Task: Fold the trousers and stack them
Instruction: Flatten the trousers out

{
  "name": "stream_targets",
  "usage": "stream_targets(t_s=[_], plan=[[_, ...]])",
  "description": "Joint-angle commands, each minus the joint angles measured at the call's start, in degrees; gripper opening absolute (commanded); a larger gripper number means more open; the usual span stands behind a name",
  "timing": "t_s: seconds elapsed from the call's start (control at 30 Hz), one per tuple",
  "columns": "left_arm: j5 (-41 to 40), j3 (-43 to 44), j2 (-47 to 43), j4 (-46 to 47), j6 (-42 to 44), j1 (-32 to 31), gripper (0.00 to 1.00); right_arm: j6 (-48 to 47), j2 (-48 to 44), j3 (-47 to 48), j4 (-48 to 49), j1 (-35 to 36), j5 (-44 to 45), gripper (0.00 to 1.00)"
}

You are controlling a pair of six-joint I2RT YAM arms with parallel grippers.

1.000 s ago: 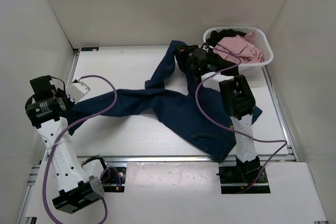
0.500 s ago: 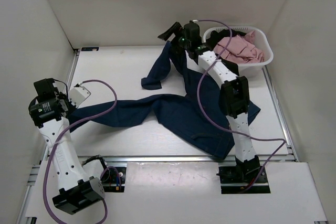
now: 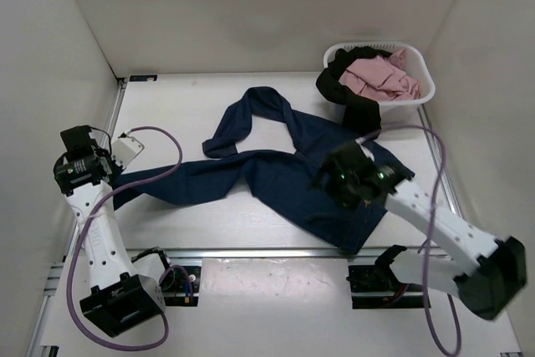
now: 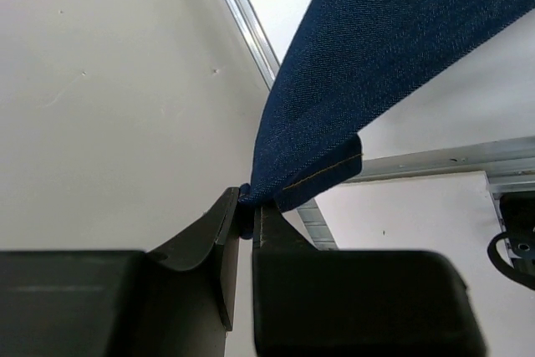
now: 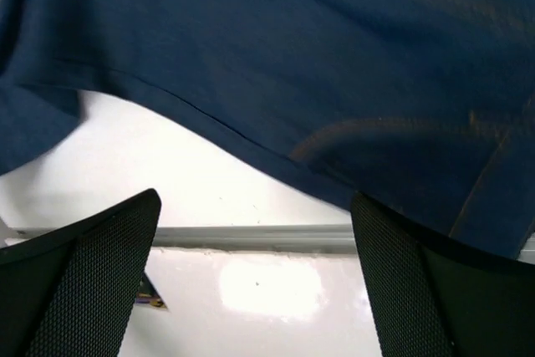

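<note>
Navy denim trousers (image 3: 280, 180), hem clamped in left gripper (image 4: 247, 210)

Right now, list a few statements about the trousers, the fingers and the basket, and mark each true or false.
1. The left fingers are shut on a leg hem of the navy denim trousers. True.
2. The right fingers grip the denim waistband. False: they stand open over the denim, holding nothing.
3. The denim trousers lie folded. False: they sprawl unfolded across the table, legs apart.
4. The black trousers hang over the rim of the white laundry basket. True.
5. The basket is empty. False: pink cloth lies in it.
</note>
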Motion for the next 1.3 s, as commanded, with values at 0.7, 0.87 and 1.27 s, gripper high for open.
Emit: stream_targets(t_s=[0.7,0.87,1.27], plan=[[0.7,-5.6,0.0,5.5,-1.3,-0.1,0.14,44.7,-9.4,-34.4,2.6,5.1,8.1,0.74],[-1.3,-7.0,0.0,7.6,-1.3,-0.1,0.14,39.6,-9.4,-31.7,-5.0,1.7,15.3,0.03],[-4.9,-16.7,2.9,19.2,-0.7,-0.1,0.14,4.0,-0.2,-9.1,-21.0,-12.5,30.3,0.0]])
